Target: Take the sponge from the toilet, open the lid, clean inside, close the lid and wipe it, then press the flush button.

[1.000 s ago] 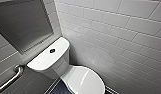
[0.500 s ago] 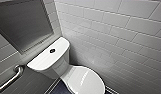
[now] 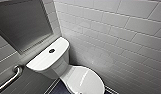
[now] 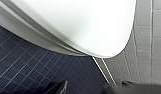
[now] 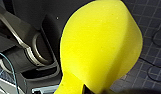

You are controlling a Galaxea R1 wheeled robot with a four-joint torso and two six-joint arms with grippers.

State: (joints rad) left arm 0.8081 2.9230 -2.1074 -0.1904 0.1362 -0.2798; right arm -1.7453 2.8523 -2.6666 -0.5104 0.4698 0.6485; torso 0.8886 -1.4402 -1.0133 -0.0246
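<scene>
Right gripper: you have it clamped on the sponge. Little more than one dark tip shows against the yellow, and the rest is cut off at the frame edge.
Sponge: bright yellow, and close to the right wrist camera. It is squeezed narrow where the gripper pinches it and swells wide beyond that. You cannot see its far side.
Behind the sponge: the robot's own dark housing and a thin cable, blurred. On the other side there is a patch of dark tiled floor.
Left gripper: only dark, blurred shapes along the frame edge, so you cannot tell whether it is wide or narrow. It holds nothing you can see.
Lid: down and shut. The left wrist view looks along its white rounded front edge, which hangs over the floor. Its hinge end is cut off.
Toilet: stands in the corner against the white tiled wall. The front of the bowl runs out of the head view.
Flush button: a small dark round spot on the tank top. Its detail is too soft to read.
Grab bar: metal, on the wall beside the tank, and partly cut off.
Grey panel: above the tank. Its surface is hard to make out.
</scene>
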